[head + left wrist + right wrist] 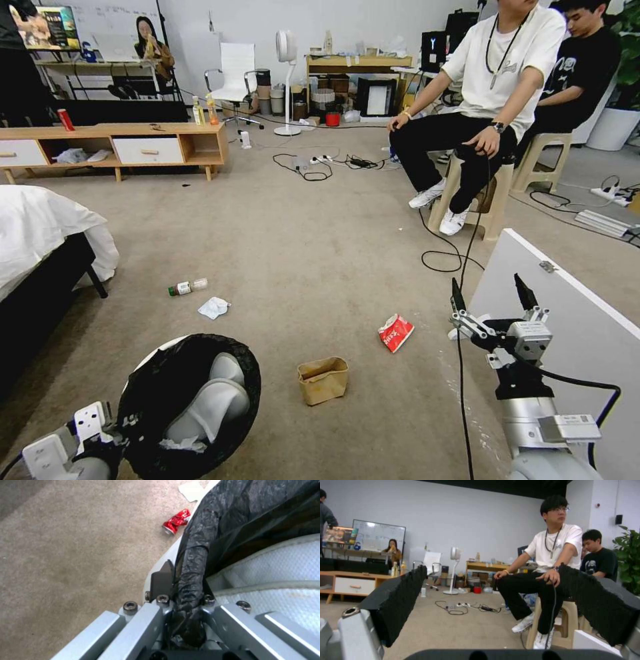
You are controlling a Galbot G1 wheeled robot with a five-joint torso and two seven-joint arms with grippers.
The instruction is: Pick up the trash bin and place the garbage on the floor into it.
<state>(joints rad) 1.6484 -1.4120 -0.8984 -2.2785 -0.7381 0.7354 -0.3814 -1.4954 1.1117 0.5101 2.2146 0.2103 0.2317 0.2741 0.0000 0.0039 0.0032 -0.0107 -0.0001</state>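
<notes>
Left arm low at the robot's left side. Left gripper [186, 590] is clamped on the rim of the trash bin [193, 400], black liner pinched between its fingers; bin is tilted, mouth facing the head camera. Right arm raised at the right, right gripper [493, 297] pointing up and forward, fingers spread wide, holding nothing. On the floor [320, 253]: brown paper bag [323, 380], snack packet [396, 332], tissue [213, 307], small bottle [187, 287], crushed red piece [176, 521] beside the bin.
</notes>
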